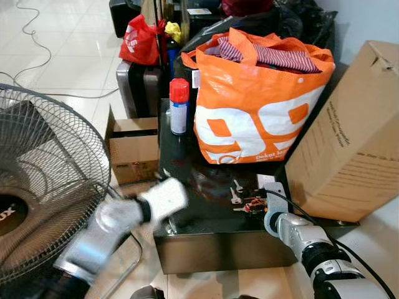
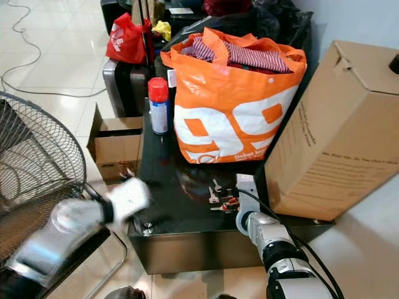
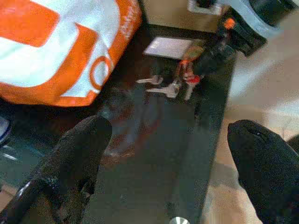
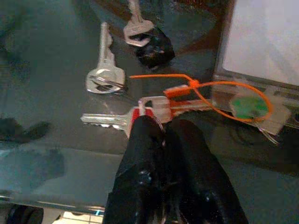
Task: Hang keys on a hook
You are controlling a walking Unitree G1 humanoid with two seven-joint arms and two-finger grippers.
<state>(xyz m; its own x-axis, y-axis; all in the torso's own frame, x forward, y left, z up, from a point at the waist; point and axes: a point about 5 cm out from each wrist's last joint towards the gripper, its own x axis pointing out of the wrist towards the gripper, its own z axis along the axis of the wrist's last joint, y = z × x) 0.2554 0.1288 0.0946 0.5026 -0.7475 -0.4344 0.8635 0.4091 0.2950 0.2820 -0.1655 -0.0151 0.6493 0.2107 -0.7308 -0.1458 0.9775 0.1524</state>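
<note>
Keys: a small bunch of silver metal keys with red and black heads and an orange plastic tie (image 4: 140,100) lies flat on the glossy black surface (image 1: 199,215), near its front right edge, in front of the orange and white shopping bag stuffed with clothes (image 1: 259,106).
Right gripper: the right gripper (image 4: 161,128) is above the bunch, its jaws pressed together over the red-headed key and its ring; it holds nothing.
Left gripper: the left gripper (image 3: 168,149) hangs above the surface's left front part, jaws spread wide and holding nothing.
Handling: by my judgement the bunch is light, hard and loose, so single keys will swing and slide on the slick top; the ring or a key head gives the surest hold, and the thin tie could snag.
Nearby: a red-capped white spray can (image 1: 179,106) stands beside the bag; a tall brown cardboard box (image 1: 349,131) leans at the right; a wire fan guard (image 1: 43,180) is left.
Hook: I can make out none here.
</note>
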